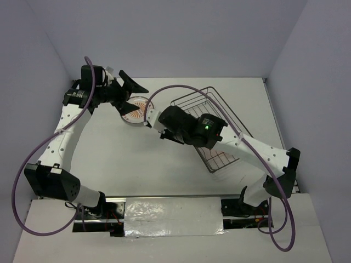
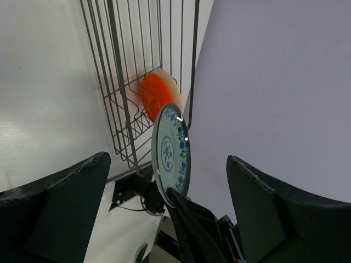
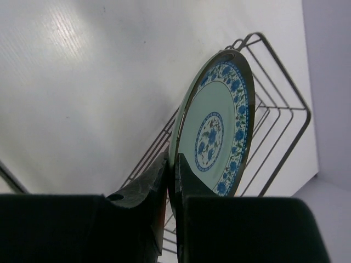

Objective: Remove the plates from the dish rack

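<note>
My right gripper (image 3: 174, 161) is shut on the lower rim of a teal-blue flowered plate (image 3: 216, 131), holding it on edge above the table. In the left wrist view that same plate (image 2: 171, 153) stands upright between my left gripper's wide-open fingers (image 2: 66, 197) without touching them. Behind it, an orange plate (image 2: 154, 96) leans in the wire dish rack (image 2: 126, 82). From above, the left gripper (image 1: 129, 94) is open over an orange sunburst plate (image 1: 137, 109) lying flat on the table, with the right gripper (image 1: 149, 116) beside it. The dish rack (image 1: 211, 131) lies under the right arm.
Grey walls close the table at the back and both sides. Purple cables loop off both arms. The right arm (image 1: 241, 142) crosses over the rack. A plastic-wrapped strip (image 1: 173, 216) runs along the near edge between the arm bases.
</note>
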You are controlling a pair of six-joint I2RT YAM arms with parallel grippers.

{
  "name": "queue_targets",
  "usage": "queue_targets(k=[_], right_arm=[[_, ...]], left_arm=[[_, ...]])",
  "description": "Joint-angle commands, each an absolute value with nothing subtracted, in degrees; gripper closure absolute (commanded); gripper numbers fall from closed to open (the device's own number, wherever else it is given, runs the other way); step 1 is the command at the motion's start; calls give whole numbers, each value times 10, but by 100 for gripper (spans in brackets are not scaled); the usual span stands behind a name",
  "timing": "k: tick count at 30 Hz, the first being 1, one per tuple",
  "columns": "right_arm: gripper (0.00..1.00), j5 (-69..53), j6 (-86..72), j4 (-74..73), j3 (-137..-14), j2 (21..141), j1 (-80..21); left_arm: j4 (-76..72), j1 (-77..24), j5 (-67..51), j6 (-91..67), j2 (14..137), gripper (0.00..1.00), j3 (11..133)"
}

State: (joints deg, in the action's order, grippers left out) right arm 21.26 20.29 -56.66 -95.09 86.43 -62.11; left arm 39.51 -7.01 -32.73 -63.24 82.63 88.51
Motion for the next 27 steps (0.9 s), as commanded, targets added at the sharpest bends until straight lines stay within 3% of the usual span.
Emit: queue_targets(k=[1,5,8,11,12,14,17,18,19,20,22,27], right_arm=[[100,247,294,-454,-964,822,-635],[100,221,312,-456,-1014,864,-643],[100,228,322,-456,-1051,903,-650],[100,227,324,-463,-1083,937,-653],[100,224,323,-463,-1089,942,-653],[100,221,323,-451,-1086,953,-652],[98,221,311,-428,-1070,947,-652],[84,222,302,-424,-1059,945,-648],[33,220,273,-418,-1052,933,-646],[1,208,252,-416,-1045,923,-637],[0,176,170,-407,-1012,873,-603],[0,87,-37,-351,-876,724,-499]], left_arm=[[386,-93,-351,-653,809,0,887],[395,-123,-340,-635,810,2,870],[427,-136,-323,-607,822,12,876],[439,-138,-315,-596,825,42,869],[426,-138,-317,-598,825,68,865],[420,-138,-319,-599,827,87,860],[430,-137,-312,-587,831,100,868],[438,-137,-298,-581,832,100,879],[461,-136,-254,-563,832,100,884],[474,-136,-221,-552,831,100,888],[489,-136,-118,-520,820,100,873],[382,-134,-56,-459,793,100,714]])
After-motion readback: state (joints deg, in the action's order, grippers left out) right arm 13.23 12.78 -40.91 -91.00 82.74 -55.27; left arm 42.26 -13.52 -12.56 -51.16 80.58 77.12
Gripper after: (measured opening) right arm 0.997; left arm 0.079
